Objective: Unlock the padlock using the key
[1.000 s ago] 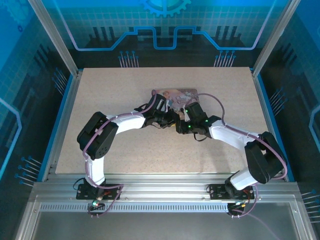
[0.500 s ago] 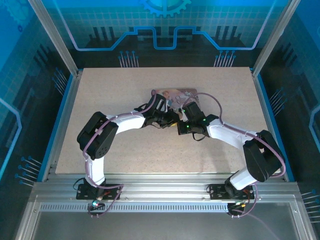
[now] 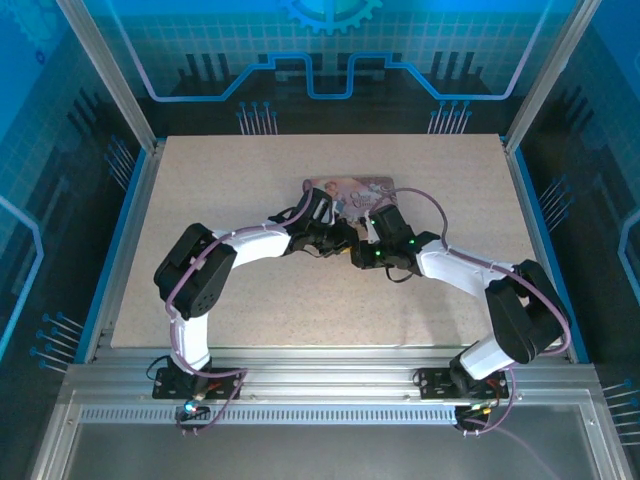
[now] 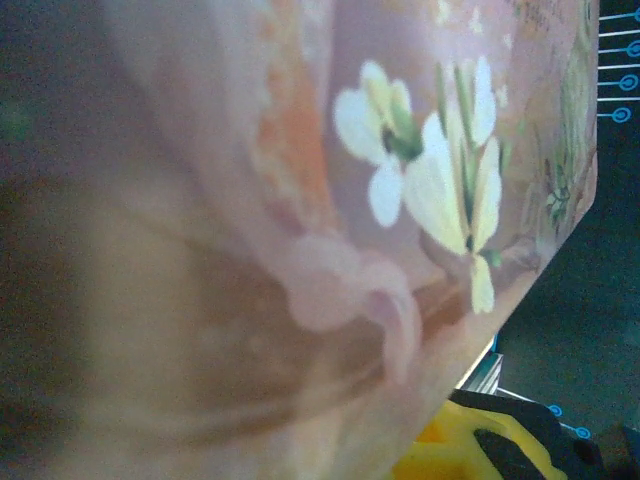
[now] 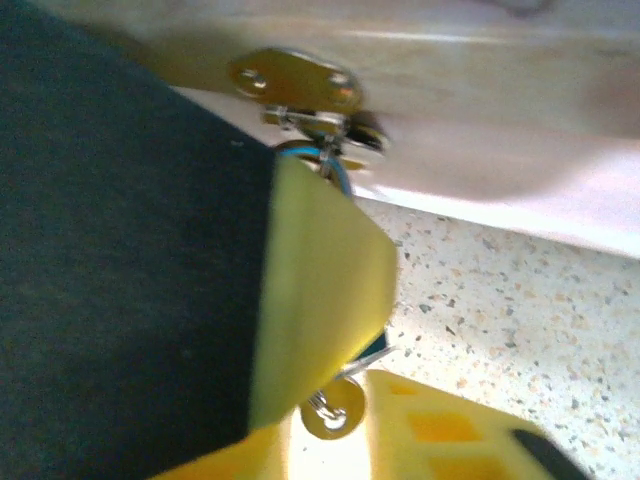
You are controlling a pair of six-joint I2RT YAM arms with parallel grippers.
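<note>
The key (image 5: 331, 418), judged light, stiff and slippery, seemingly has its round head between the open fingers of the right gripper (image 5: 352, 385), just below the padlock (image 5: 342, 130) hung at the clasp (image 5: 295, 80) of the pink tin (image 5: 500, 90). Whether the left gripper (image 3: 336, 236) is spread or pressed together cannot be told.

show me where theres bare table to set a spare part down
Bare table lies left of the pink tin up to the far-left corner, right of the tin toward the right edge, and along the near edge between the arms. It is crowded at the tin's near side, where the left arm and right arm meet.
</note>
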